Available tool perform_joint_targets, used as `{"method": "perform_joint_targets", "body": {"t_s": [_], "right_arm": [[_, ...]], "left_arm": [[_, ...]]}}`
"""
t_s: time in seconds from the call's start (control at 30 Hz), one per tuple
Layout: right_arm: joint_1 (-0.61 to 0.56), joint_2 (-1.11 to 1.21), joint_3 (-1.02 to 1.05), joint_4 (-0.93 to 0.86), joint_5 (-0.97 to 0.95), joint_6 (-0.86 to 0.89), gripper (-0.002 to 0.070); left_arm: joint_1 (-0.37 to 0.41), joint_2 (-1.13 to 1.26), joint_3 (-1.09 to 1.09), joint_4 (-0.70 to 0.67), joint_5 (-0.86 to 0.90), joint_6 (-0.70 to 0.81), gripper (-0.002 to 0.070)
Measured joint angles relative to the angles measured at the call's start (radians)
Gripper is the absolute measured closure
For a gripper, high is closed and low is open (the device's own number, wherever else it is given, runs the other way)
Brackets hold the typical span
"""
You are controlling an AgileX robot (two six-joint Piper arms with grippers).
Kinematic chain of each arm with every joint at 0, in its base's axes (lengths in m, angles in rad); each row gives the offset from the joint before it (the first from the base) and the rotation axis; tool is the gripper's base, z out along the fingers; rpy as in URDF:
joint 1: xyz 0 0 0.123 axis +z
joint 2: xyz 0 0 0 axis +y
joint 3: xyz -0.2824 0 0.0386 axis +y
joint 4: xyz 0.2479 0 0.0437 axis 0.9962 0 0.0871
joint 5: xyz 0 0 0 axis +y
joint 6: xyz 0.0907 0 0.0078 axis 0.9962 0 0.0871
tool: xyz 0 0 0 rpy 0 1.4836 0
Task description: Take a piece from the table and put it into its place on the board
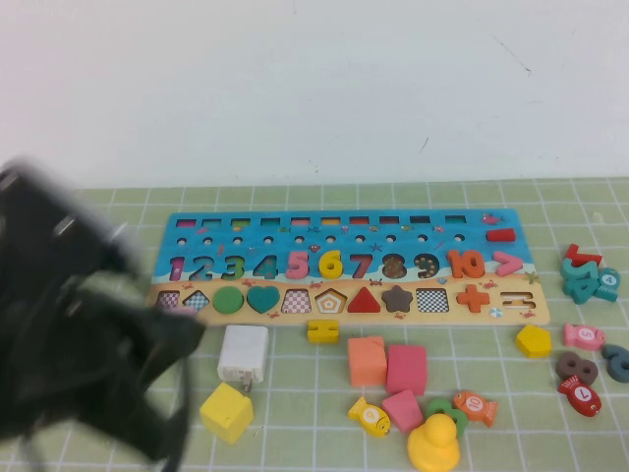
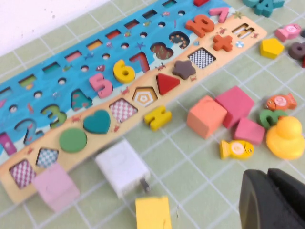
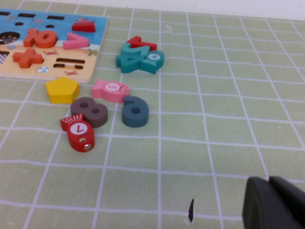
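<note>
The yellow 6 [image 1: 331, 264] sits in its slot in the digit row of the board [image 1: 197, 224], between the pink 5 [image 1: 298, 265] and the red 7 [image 1: 361, 265]. In the left wrist view the yellow 6 [image 2: 124, 71] sits raised, standing proud of the board's surface.

The board lies across the far middle of the green-gridded counter [image 1: 295, 393], with its blue part on the far side and its sandy strip of shapes on the near side.

The left hand [image 2: 269, 198] hovers over the counter near the left end of the board, above the loose blocks and grasping nothing. Its two dark fingers meet along a thin seam, so it looks clenched. In the high view the left arm [image 1: 79, 334] is a dark blur covering the near left corner.

The right hand [image 3: 274, 202] hangs over bare counter at the right side, well apart from the board, and it too looks closed and empty.

Loose pieces lie on the near side of the board: a white block [image 1: 243, 354], a yellow cube [image 1: 226, 411], a small yellow equals-shaped piece [image 1: 322, 331], an orange block [image 1: 366, 360], a pink block [image 1: 406, 369] and a yellow duck [image 1: 433, 443]. A yellow pentagon [image 1: 534, 340] lies just off the board's right near corner.
</note>
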Motion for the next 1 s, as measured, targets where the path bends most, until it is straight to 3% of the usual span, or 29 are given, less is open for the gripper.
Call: {"method": "perform_joint_targets", "body": {"t_s": [0.27, 0.63, 0.83, 1.0], "right_arm": [[0.0, 0.0, 0.0, 0.0, 0.0, 0.0, 0.0678], [0.0, 0.0, 0.0, 0.0, 0.0, 0.0, 0.0678], [0.0, 0.0, 0.0, 0.0, 0.0, 0.0, 0.0678], [0.0, 0.0, 0.0, 0.0, 0.0, 0.0, 0.0678]], "left_arm": [[0.0, -0.279, 0.085, 0.075, 0.174, -0.033, 0.0676], [0.0, -0.565, 0.208, 0.288, 0.258, -0.279, 0.0676], [0.005, -0.721, 0.426, 0.396, 0.011, -0.353, 0.0676], [0.102, -0.861, 0.629, 0.412, -0.248, -0.474, 0.0676]]}}
